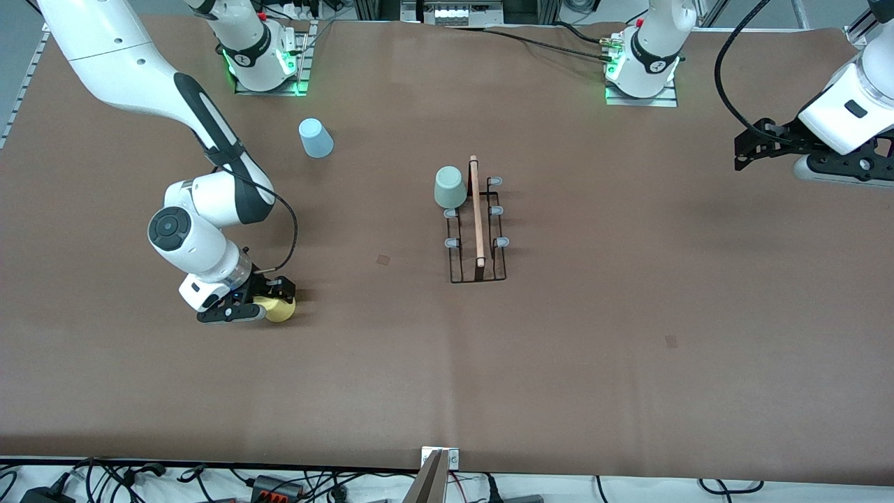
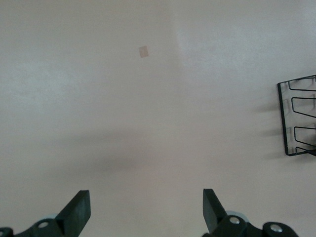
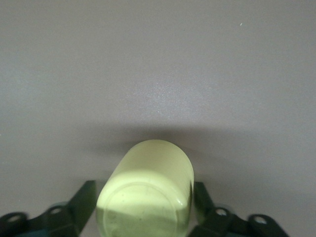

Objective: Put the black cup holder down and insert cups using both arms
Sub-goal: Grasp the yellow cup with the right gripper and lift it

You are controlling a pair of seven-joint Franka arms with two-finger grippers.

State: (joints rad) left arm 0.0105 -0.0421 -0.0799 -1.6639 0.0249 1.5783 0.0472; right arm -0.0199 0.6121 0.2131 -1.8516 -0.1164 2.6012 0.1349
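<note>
The black cup holder stands mid-table, wooden bar on top; its end shows in the left wrist view. A pale green cup sits upside down on one peg, on the side toward the right arm. A light blue cup stands upside down near the right arm's base. The yellow cup rests on the table, nearer the front camera. My right gripper is down on it, a finger against each side. My left gripper waits open above the left arm's end of the table.
Brown paper covers the table, with small tape marks on it. Cables and a metal bracket run along the edge nearest the front camera. The arm bases stand at the farthest edge.
</note>
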